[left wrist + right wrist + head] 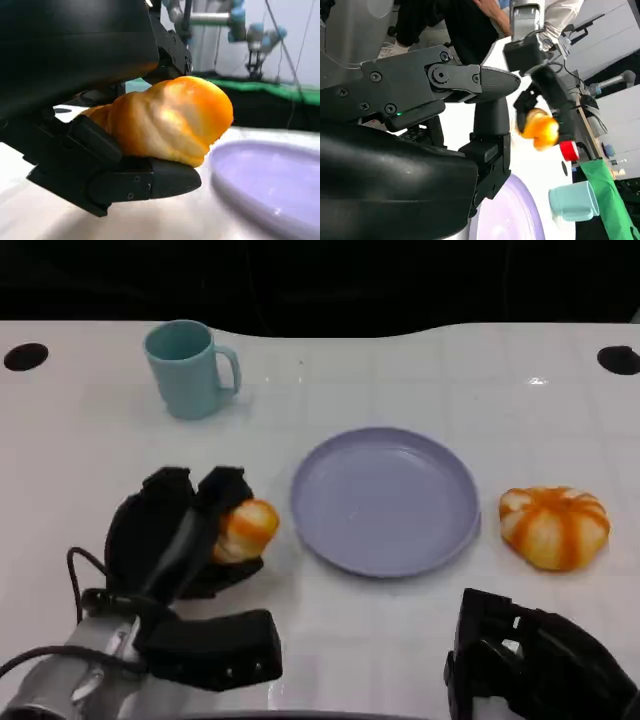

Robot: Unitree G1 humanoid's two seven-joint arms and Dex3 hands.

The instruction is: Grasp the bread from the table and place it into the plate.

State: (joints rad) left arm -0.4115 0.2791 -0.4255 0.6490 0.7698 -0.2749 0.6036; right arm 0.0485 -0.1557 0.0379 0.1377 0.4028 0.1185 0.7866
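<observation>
My left hand (175, 535) grips a small orange-brown piece of bread (245, 530) just left of the lavender plate (385, 500), which has nothing on it. In the left wrist view the bread (170, 120) sits between black fingers (125, 182), one of them under it, close above the white table, with the plate's rim (270, 180) beside it. The right wrist view shows the same bread (540, 129) in the left hand (550, 95). My right hand (530, 660) hovers over the table's near right edge, fingers closed, holding nothing.
A round orange-and-white striped bun (554, 527) lies right of the plate. A teal mug (188, 368) stands at the back left. Two dark holes mark the table's far corners. A person (470, 20) sits beside the table in the right wrist view.
</observation>
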